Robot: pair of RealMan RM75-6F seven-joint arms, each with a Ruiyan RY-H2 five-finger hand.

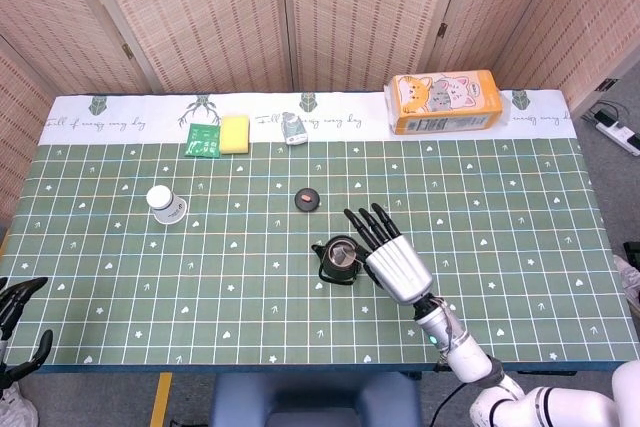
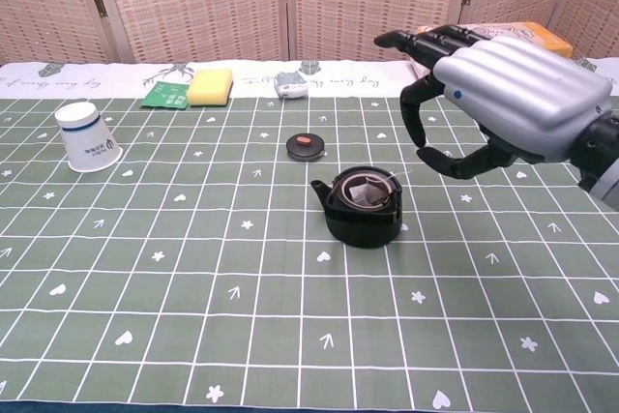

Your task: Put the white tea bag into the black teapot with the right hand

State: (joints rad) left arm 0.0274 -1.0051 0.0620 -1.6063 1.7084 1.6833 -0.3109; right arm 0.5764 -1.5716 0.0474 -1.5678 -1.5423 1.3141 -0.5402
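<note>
Right robot hand (image 2: 503, 103): empty, fingers spread and slightly curled, hovering just to the right of the black teapot and not touching it; in the head view it sits right beside the pot (image 1: 392, 255).
Left robot hand (image 1: 18, 332): only dark fingertips show at the lower left edge of the head view, off the desk; it is spread.
White tea bag (image 2: 366, 195): lying inside the black teapot, below its rim; a thin string runs from it over the rim to the right.
Black teapot (image 2: 363, 221): upright on the desk near the middle, lid off, spout pointing left (image 1: 338, 259).
Teapot lid (image 2: 305, 146): flat on the desk just behind the pot, apart from it.
Paper cup (image 2: 87, 136): upside down at the left.
Back edge of the desk (image 2: 145, 336): green packet (image 2: 166, 95), yellow sponge (image 2: 210, 87), small white object (image 2: 291, 87) and an orange carton with cat pictures (image 1: 444, 102).
</note>
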